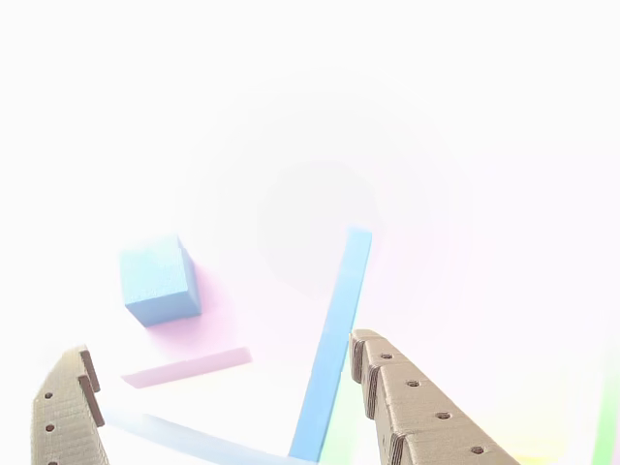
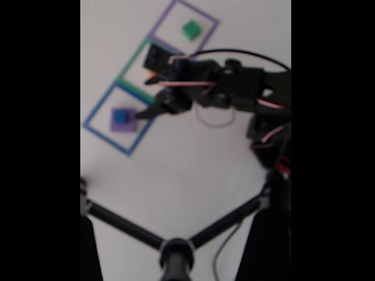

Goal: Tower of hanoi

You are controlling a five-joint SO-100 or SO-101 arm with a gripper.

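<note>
Gripper jaws spread wide, holding nothing, hovering near blue cube stacked on purple block.

Blue cube: matt, finely grained, foam-like faces; gripper: tan fingers of layered, ridged printed plastic dotted with small holes; table: smooth, matt white surface; blue outline square: flat tape-like strips; arm: black plastic, slightly glossy.
</note>
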